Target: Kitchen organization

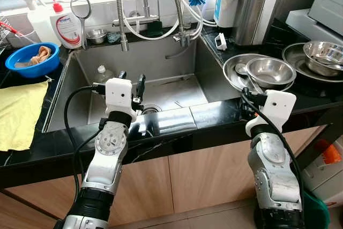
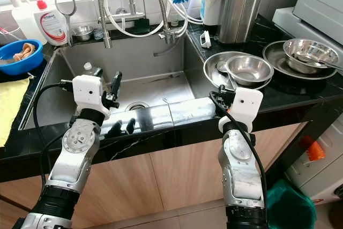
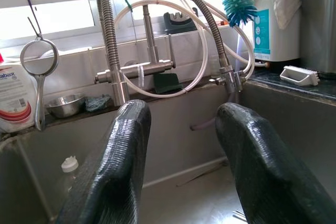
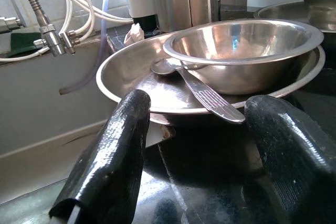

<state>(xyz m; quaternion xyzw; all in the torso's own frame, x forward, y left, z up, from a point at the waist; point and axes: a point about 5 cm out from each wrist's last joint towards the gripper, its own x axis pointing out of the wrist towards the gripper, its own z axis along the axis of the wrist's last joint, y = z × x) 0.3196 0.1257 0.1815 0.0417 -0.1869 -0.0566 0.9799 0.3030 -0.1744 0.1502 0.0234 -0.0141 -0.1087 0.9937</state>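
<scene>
The right gripper (image 4: 194, 145) is open, with nothing between its two black fingers. Just in front of it, on the black counter (image 1: 214, 113), sits a big metal plate (image 4: 131, 85). A spoon (image 4: 202, 93) lies in the plate, with its handle pointing back at the gripper. A metal bowl (image 4: 241, 45) sits in the plate too, touching the spoon's far end. Farther off to that gripper's right is another plate with a second bowl (image 1: 323, 53) in it.

The left gripper (image 3: 181, 166) is open as well and holds nothing. It hangs over the near edge of the sink (image 1: 161, 92). Below and to the right of it is the drain (a small round hole). A little bottle (image 1: 103, 73) stands in the sink to that gripper's left. Beyond are the tap (image 3: 110, 51), a blue brush (image 3: 237, 1) hanging up, a strainer (image 3: 38, 61) and a soap bottle (image 1: 67, 25). Far to the left are a blue bowl (image 1: 29, 60) and a yellow cloth (image 1: 19, 111).

The tidying looks barely begun. The dishes are still out on the counter, and neither gripper has picked up anything yet. The spoon and plate look like the nearest things to grab.
</scene>
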